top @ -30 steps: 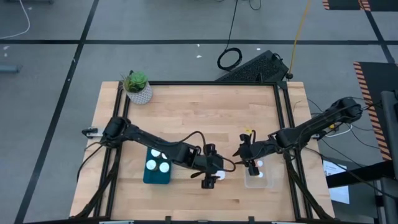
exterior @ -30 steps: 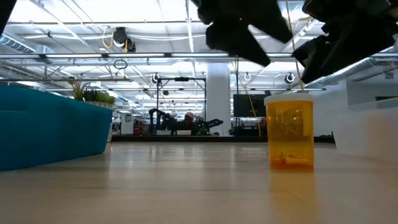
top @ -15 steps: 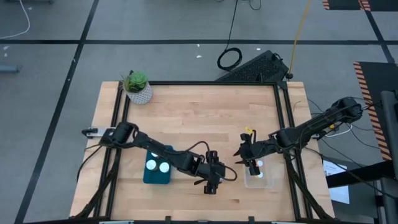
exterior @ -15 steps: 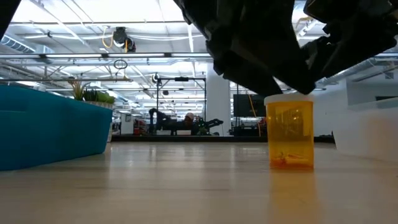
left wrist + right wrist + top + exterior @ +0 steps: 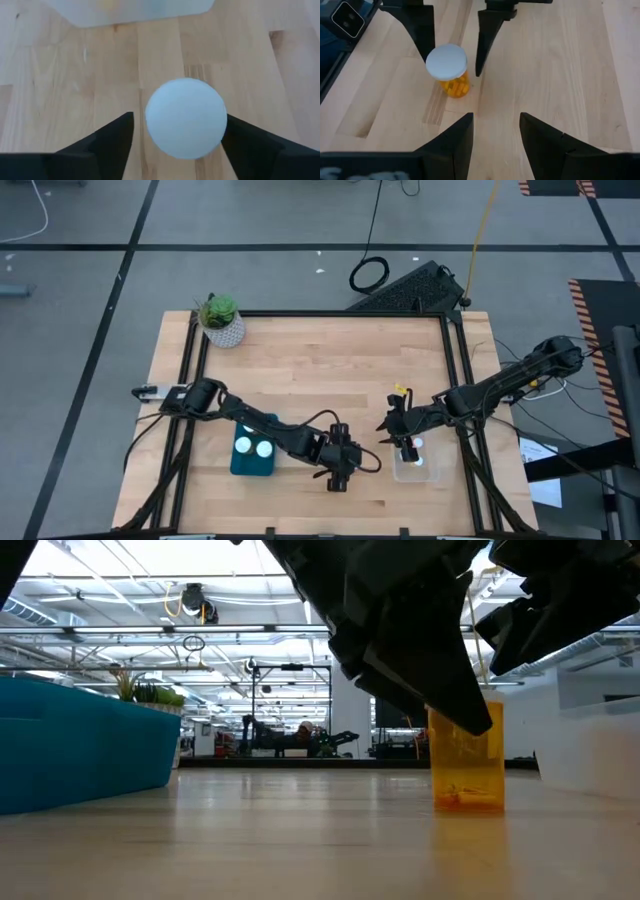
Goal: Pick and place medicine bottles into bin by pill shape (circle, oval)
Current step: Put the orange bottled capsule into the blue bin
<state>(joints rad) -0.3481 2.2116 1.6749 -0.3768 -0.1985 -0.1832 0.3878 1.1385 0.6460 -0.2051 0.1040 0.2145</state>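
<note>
Straddling a medicine bottle [image 5: 185,118], the left pincer [image 5: 175,137] is spread; teal bin [image 5: 252,448] holds at least three.

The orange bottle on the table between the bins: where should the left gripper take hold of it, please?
Probably from straight above: the bottle stands upright, cap up. The open left gripper already straddles it, so close on the round sides at or just below the cap.

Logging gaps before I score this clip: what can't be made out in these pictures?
- Pill shape: the bottle on the table shows only its white cap in the left wrist view; in the low view the left tool covers its top.
- Clear bin: the right tool partly hides its contents in the high view.
- Teal bin: only three caps show.
</note>
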